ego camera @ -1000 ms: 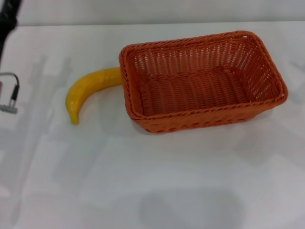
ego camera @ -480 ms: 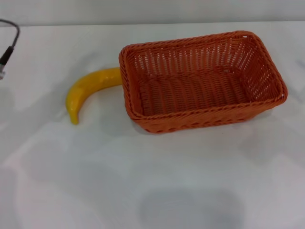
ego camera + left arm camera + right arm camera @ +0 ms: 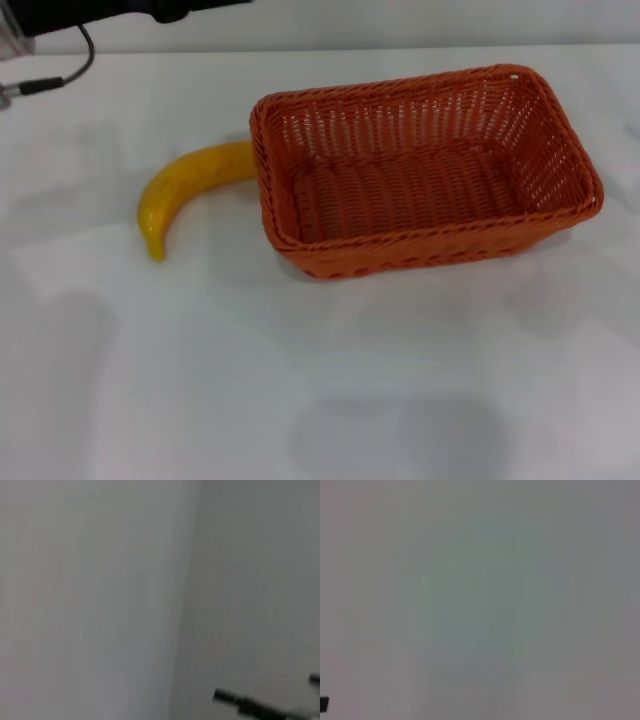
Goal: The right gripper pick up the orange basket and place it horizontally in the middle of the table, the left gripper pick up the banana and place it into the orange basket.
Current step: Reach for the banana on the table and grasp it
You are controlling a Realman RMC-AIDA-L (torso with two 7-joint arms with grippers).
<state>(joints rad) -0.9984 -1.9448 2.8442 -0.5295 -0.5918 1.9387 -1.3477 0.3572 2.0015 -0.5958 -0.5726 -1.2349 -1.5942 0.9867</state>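
The orange basket [image 3: 425, 165] stands upright on the white table [image 3: 300, 380], right of the middle, with its long side running left to right and nothing inside it. The yellow banana [image 3: 185, 185] lies on the table to the basket's left. Its curve bends down toward me, and its upper end reaches the basket's left wall. A black part of my left arm [image 3: 130, 10] with a dark cable [image 3: 60, 75] shows along the top left edge, well behind the banana. My right gripper is out of view.
Both wrist views show only plain pale surface; a thin black piece [image 3: 250, 707] crosses the corner of the left wrist view. The table's far edge [image 3: 400, 48] runs just behind the basket.
The left arm's black part has swung from the left edge up to the top left edge, the cable with it. Basket and banana have not moved.
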